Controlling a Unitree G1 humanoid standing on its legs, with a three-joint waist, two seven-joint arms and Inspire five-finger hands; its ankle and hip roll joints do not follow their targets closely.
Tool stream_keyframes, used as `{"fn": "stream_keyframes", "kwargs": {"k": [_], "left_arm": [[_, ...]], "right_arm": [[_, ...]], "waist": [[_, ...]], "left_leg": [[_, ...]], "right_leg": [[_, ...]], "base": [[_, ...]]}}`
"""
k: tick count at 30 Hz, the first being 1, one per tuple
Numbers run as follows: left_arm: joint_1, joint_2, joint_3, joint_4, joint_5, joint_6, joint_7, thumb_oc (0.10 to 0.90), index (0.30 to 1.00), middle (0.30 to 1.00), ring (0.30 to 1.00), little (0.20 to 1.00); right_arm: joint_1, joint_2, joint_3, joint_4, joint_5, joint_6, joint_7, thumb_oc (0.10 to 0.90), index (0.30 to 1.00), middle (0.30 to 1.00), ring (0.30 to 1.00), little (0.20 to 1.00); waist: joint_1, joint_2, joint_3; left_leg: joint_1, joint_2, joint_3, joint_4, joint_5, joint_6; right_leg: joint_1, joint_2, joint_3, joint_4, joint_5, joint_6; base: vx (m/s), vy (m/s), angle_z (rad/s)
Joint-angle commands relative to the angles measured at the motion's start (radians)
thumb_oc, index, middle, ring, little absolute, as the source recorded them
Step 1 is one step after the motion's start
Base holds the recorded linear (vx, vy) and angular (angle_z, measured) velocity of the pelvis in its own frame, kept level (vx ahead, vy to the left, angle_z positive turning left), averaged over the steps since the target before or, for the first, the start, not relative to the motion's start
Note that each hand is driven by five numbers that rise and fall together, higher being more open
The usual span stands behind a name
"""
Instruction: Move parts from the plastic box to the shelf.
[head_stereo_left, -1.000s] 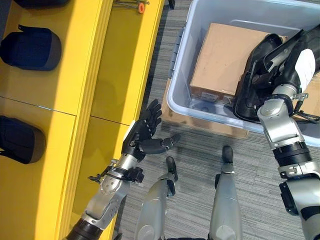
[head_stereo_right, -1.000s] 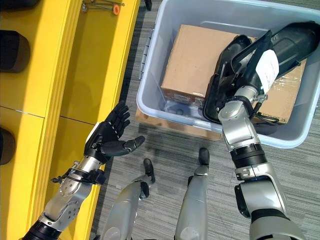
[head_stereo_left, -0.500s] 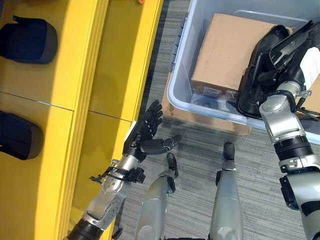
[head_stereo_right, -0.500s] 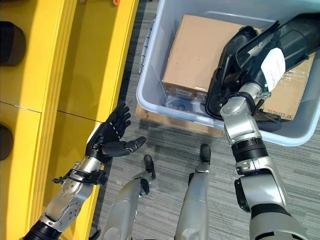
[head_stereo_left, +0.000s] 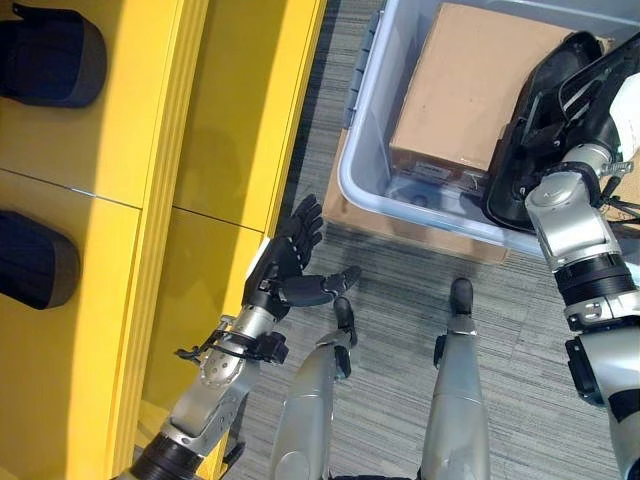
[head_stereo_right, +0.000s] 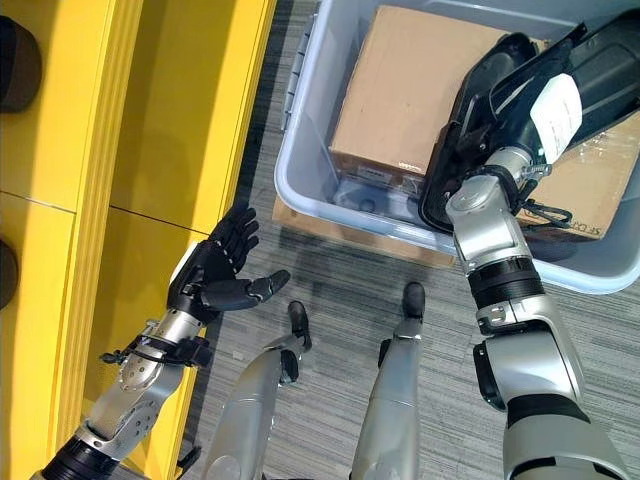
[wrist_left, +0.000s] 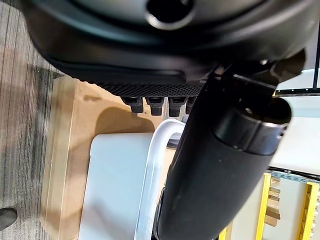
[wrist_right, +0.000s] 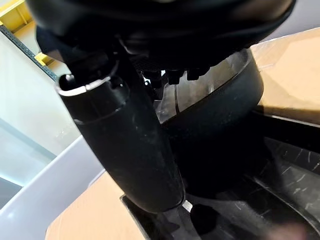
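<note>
I see the black part (head_stereo_right: 520, 95), a large moulded plastic piece, standing tilted in the right side of the grey plastic box (head_stereo_right: 300, 170), leaning over a cardboard carton (head_stereo_right: 410, 90) that lies in the box beside it. My right hand (head_stereo_left: 560, 130) is reaching into the box against that part; in the right wrist view its thumb (wrist_right: 130, 140) lies against the part's curved black wall, but the fingers are mostly hidden, so I cannot tell whether the hand has it grasped. The box sits on a flat piece of cardboard (head_stereo_left: 400, 235) on the grey carpet floor (head_stereo_left: 390, 330). My left hand (head_stereo_left: 290, 275) hangs over the floor between the box and the yellow shelf (head_stereo_left: 200, 150), palm facing sideways, fingers straight and spread, holding nothing. On the shelf I see two dark parts (head_stereo_left: 55, 60), well apart from the box.
</note>
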Motion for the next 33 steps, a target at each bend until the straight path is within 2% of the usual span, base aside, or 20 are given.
{"fn": "stream_keyframes", "kwargs": {"k": [1, 5, 13, 27, 33], "left_arm": [[0.011, -0.005, 0.002, -0.124, 0.01, -0.111, 0.006, 0.9, 1.0, 1.0, 1.0, 1.0], [0.019, -0.001, -0.006, -0.127, 0.012, -0.11, 0.008, 0.9, 1.0, 1.0, 1.0, 1.0], [0.022, -0.002, -0.02, -0.131, 0.033, -0.11, 0.023, 0.9, 1.0, 1.0, 1.0, 1.0], [0.017, -0.006, -0.035, -0.125, 0.045, -0.114, 0.047, 0.9, 1.0, 1.0, 1.0, 1.0], [0.017, -0.004, -0.036, -0.124, 0.046, -0.121, 0.049, 0.9, 1.0, 1.0, 1.0, 1.0]], "right_arm": [[-0.178, -0.159, 0.06, -0.032, -0.068, -0.033, -0.044, 0.9, 1.0, 1.0, 1.0, 1.0], [-0.164, -0.163, 0.057, -0.014, -0.068, -0.028, -0.045, 0.9, 1.0, 1.0, 1.0, 1.0], [-0.176, -0.169, 0.059, 0.024, -0.042, -0.05, -0.053, 0.9, 1.0, 1.0, 1.0, 1.0], [-0.161, -0.179, 0.052, 0.034, 0.007, -0.071, -0.053, 0.9, 1.0, 1.0, 1.0, 1.0], [-0.162, -0.186, 0.056, 0.017, 0.027, -0.058, -0.06, 0.9, 1.0, 1.0, 1.0, 1.0]], "waist": [[0.015, 0.139, -0.003], [0.019, 0.137, -0.003], [0.02, 0.132, -0.003], [0.01, 0.139, -0.003], [0.01, 0.142, -0.003]], "left_leg": [[-0.027, -0.079, 0.033, 0.142, -0.191, 0.081], [-0.058, -0.076, 0.019, 0.226, -0.254, 0.085], [-0.115, -0.072, 0.02, 0.303, -0.296, 0.091], [-0.179, -0.068, 0.032, 0.364, -0.325, 0.101], [-0.198, -0.068, 0.031, 0.371, -0.325, 0.102]], "right_leg": [[-0.002, 0.099, -0.091, 0.074, -0.161, -0.125], [-0.025, 0.103, -0.079, 0.151, -0.212, -0.128], [-0.08, 0.117, -0.076, 0.221, -0.241, -0.133], [-0.159, 0.133, -0.057, 0.295, -0.269, -0.146], [-0.179, 0.135, -0.053, 0.314, -0.278, -0.15]], "base": [[-0.01, -0.034, 0.04], [0.04, -0.039, 0.07], [0.0, -0.014, 0.02], [0.0, -0.001, -0.01], [0.0, 0.0, 0.01]]}}
